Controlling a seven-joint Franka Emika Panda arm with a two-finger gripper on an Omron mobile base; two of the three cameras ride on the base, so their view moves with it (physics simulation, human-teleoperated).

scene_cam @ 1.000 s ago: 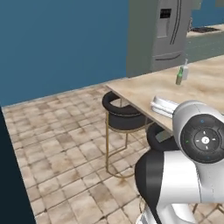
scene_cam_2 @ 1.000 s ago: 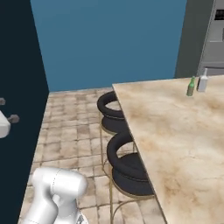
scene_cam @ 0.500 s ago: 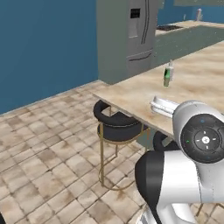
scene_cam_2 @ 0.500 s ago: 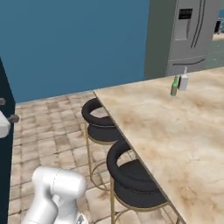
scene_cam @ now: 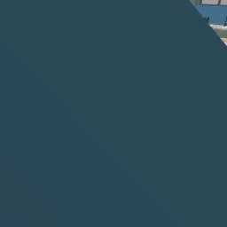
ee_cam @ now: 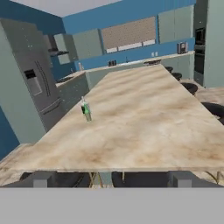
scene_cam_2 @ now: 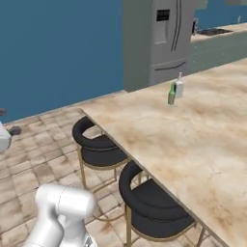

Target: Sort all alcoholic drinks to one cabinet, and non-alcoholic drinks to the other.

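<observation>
Two bottles stand together on the long marbled beige surface (scene_cam_2: 202,140) while my hand (ee_cam: 111,179) hangs released, grasping nothing.

From the right base view I see a slim green glass bottle (scene_cam_2: 171,94) just beside a white plastic bottle (scene_cam_2: 179,87), both upright near the far edge of the surface, in front of a tall grey refrigerator (scene_cam_2: 157,41). Two black-cushioned stools with brass legs (scene_cam_2: 144,202) sit tucked along the near edge, over a tan tiled floor (scene_cam_2: 34,159). The left base view gives me mostly a flat dark blue panel (scene_cam: 88,124), with a sliver of kitchen at its top right corner. The hand view looks lengthwise down the surface: the two bottles overlap there, the green one (ee_cam: 85,110) clearest, and grey-green wall cabinets (ee_cam: 87,43) line the far blue wall; whether their doors are shut I cannot tell.
</observation>
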